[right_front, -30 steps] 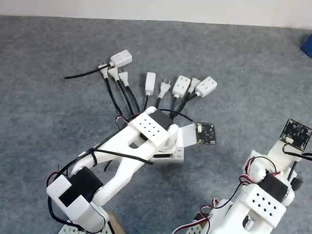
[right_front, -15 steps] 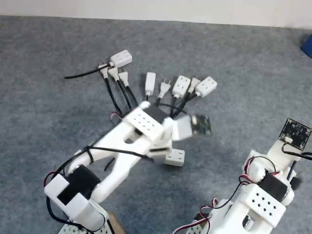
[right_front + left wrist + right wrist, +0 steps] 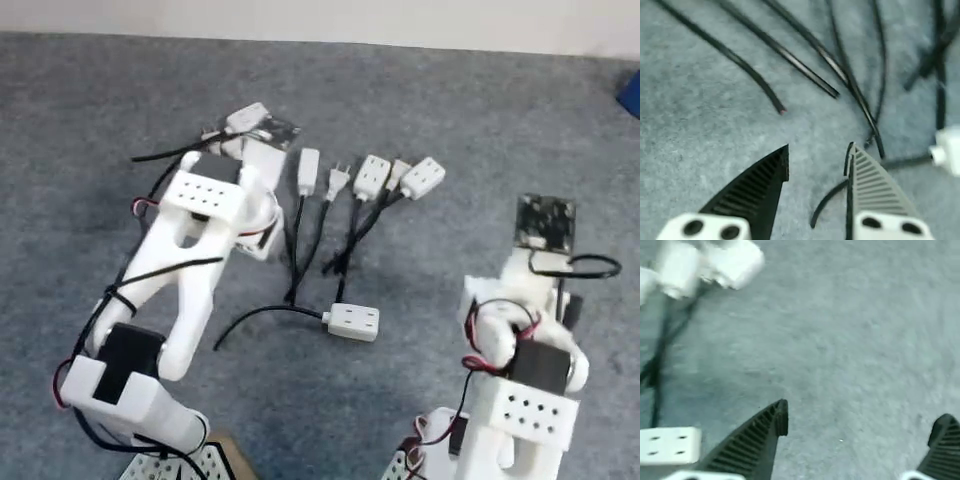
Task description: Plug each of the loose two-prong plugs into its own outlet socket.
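Note:
Across the back of the grey carpet, white sockets and plugs on black cords lie in a row: a socket (image 3: 372, 175), another socket (image 3: 423, 177), a two-prong plug (image 3: 338, 181) and a slim white piece (image 3: 308, 170). A further socket block (image 3: 353, 321) lies alone nearer the front. My left arm (image 3: 205, 200) stretches to the back left, over the left-hand cords. The left gripper (image 3: 817, 150) is open above bare carpet and black cords (image 3: 805, 60), holding nothing. My right gripper (image 3: 863, 412) is wide open over carpet, with two sockets (image 3: 735, 262) farther off and the socket block (image 3: 670, 445) beside one finger.
Another white socket (image 3: 247, 118) peeks out behind the left arm at the back left. A loose cord end (image 3: 781, 109) lies in front of the left fingers. The right arm (image 3: 520, 330) stands at the front right. Open carpet lies between the arms.
The left arm swung from the middle of the table to the back left, uncovering the lone socket block. The right arm turned and moved in toward the middle.

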